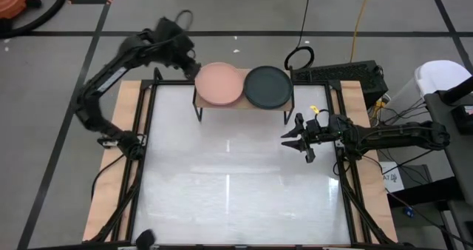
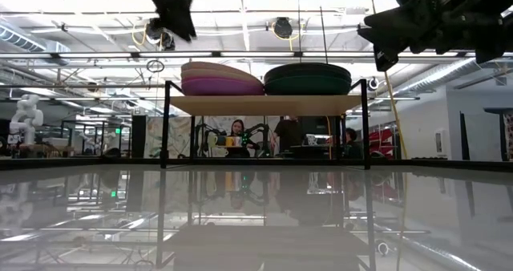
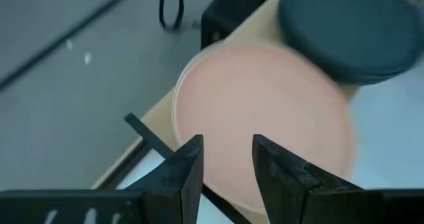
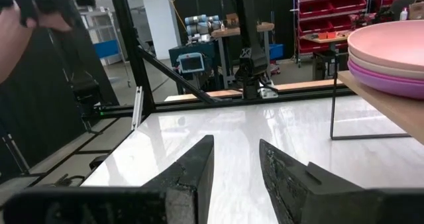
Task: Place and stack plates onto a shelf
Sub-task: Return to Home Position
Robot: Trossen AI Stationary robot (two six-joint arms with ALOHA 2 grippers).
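On the white counter (image 1: pixel 236 198) the shelf (image 2: pixel 264 104) carries two stacks, one topped by the salmon pink plate (image 1: pixel 219 83), the other by a dark teal plate (image 1: pixel 267 86). The left gripper (image 3: pixel 227 139), empty with jaws slightly apart, hovers just beside the salmon pink plate's rim, so a careless pull-away could clip it and shift the stack. The right gripper (image 4: pixel 236 142), also empty and parted, hangs over the counter.

One camera hangs overhead and looks straight down on the whole desk (image 1: pixel 236 194), and another sits at desk-top height, looking level across it to the shelf (image 2: pixel 264 104) and past it. The left wrist camera looks past the left pincer (image 3: pixel 227 144) from close above onto the salmon plate (image 3: pixel 265 118), while the right wrist camera looks low across the desk from farther off; the shelf shows in all four.
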